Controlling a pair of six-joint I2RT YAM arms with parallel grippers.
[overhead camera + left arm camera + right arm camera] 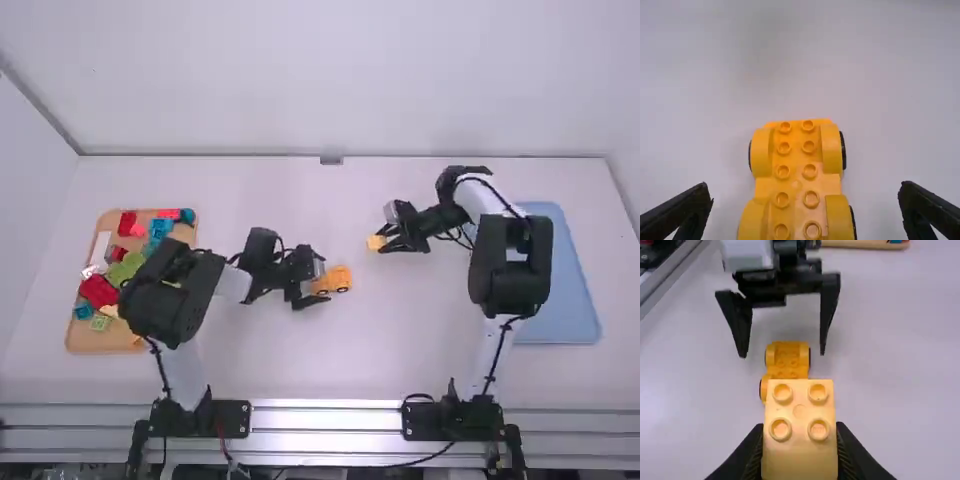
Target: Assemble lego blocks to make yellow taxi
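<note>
Left gripper (318, 282): jaws released, one on each side of the yellow car chassis (335, 280), with a gap on both sides. The chassis rests upright on the white table (290, 360), studs up; its near end is cut off at the left wrist view's bottom edge.

Right gripper (383, 241): jaws grasping the yellow four-stud brick (800, 455), studs facing the wrist camera. In the right wrist view, the brick's lower part is cut off and its body masks one end of the chassis (the brick's underside is hidden).

Tan tray (78, 344): holds mixed blocks (98, 291), partly covered by the left arm. Blue tray (573, 280): partly covered by the right arm.
</note>
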